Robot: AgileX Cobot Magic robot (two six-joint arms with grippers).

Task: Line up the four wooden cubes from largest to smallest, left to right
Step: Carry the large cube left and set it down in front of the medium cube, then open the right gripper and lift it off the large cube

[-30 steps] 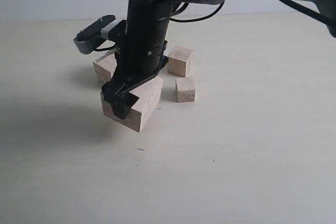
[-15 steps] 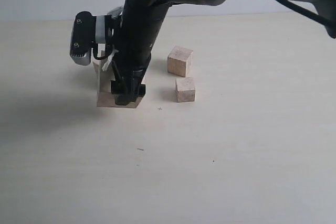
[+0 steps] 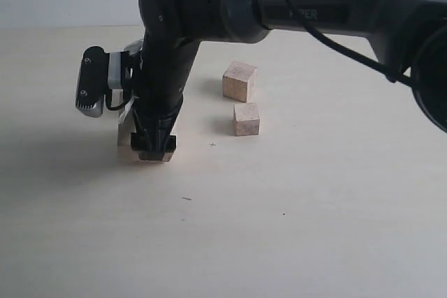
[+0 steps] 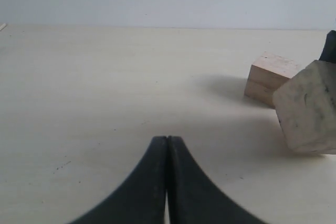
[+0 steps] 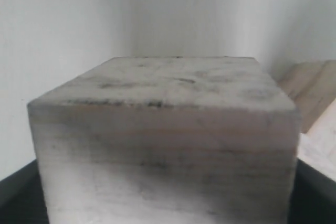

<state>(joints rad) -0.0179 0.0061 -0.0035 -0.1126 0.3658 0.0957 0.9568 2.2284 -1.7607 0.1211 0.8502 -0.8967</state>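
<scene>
Gripping the largest cube (image 5: 163,140)

The largest cube is clamped between the right fingers (image 3: 155,146). It is tilted, at the left side of the counter (image 3: 300,228) in the exterior view. Contact with the surface cannot be confirmed. A second cube (image 4: 269,78) stands near it. Well to the right, the third cube (image 3: 239,80) and the smallest cube (image 3: 246,118) rest near each other. The left fingers (image 4: 155,182) are pressed together above the counter.

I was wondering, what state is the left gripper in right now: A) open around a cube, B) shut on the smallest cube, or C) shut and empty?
C: the left gripper is closed tip to tip in the left wrist view, with nothing caught in between.
</scene>
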